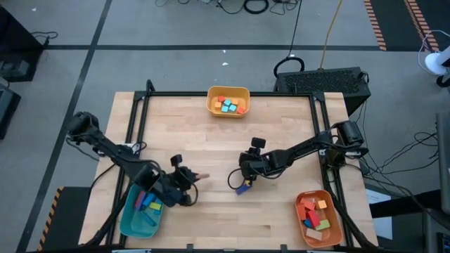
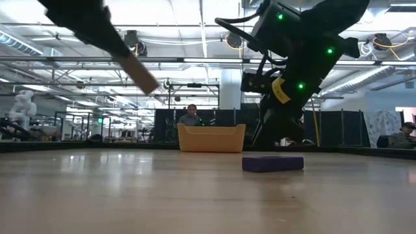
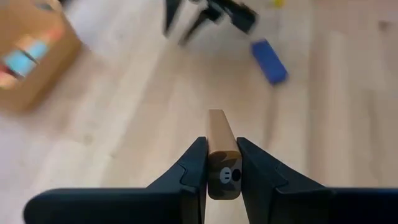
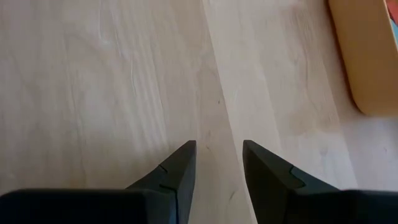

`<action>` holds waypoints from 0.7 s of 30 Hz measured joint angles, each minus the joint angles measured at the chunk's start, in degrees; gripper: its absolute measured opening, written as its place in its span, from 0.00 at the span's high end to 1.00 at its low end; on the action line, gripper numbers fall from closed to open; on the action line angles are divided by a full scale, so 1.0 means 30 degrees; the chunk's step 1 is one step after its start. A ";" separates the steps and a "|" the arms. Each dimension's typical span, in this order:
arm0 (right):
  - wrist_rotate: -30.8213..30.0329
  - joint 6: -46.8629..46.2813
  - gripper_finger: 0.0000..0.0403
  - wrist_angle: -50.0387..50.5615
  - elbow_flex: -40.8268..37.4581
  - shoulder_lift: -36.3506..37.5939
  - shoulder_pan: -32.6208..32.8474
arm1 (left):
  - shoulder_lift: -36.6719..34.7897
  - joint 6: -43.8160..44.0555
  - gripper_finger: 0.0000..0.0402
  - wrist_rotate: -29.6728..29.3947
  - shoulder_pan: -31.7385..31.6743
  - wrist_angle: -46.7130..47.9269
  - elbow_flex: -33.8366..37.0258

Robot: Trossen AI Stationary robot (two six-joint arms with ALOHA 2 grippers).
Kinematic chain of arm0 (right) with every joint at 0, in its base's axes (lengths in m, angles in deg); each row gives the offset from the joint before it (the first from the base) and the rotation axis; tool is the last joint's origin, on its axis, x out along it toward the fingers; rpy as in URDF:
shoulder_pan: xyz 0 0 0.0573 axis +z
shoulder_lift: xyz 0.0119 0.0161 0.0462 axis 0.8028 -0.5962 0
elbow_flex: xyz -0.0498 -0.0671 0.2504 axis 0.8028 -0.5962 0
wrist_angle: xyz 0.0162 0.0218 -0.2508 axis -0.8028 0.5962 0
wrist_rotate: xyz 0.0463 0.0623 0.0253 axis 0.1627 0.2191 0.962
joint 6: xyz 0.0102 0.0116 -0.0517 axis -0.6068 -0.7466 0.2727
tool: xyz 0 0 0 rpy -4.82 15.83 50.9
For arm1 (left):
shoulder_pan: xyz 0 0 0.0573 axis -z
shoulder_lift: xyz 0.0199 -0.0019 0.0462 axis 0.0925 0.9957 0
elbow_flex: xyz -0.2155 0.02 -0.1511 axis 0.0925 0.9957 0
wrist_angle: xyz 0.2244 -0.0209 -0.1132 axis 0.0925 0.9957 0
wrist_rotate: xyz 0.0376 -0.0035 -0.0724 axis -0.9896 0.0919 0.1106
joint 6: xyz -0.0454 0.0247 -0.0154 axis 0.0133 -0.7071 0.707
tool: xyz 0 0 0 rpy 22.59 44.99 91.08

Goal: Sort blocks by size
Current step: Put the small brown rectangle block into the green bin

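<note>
Here the left tool (image 3: pixel 222 163) clamps a tan bar (image 3: pixel 219 134), seemingly above the table (image 1: pixel 211 147)

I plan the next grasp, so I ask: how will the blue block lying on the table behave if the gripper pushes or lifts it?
The blue block lies flat and low on the table, so it probably slides rather than tips or rolls. It looks rigid and likely light. Its painted faces may be slightly slippery.

Bright overhead light, blurred left-wrist background.
</note>
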 joint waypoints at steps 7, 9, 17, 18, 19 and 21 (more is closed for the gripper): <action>0.0002 -0.0435 0.71 -0.0155 0.0000 0.0000 0.0000 | -0.1370 0.2742 0.83 0.4902 0.0692 0.1954 -0.0160; 0.0005 -0.0444 0.71 -0.0237 0.0000 0.0000 0.0000 | -0.1661 0.3452 0.83 0.5842 0.0889 0.2860 -0.0691; 0.0017 -0.0357 0.71 -0.1135 0.0000 0.0005 0.0007 | -0.2407 0.3786 0.83 1.0135 0.1473 0.8713 -0.4025; 0.0040 -0.0357 0.71 -0.1074 0.0000 0.0001 0.0007 | -0.2442 0.3982 0.83 1.0894 0.1553 0.9406 -0.4238; 0.0115 -0.0357 0.71 -0.1020 0.0000 0.0000 0.0007 | -0.2450 0.4209 0.83 1.1540 0.1604 1.0003 -0.4323; 0.0601 -0.0357 0.71 -0.1012 0.0000 0.0001 0.0007 | -0.2431 0.4252 0.83 1.2822 0.1696 1.0729 -0.4343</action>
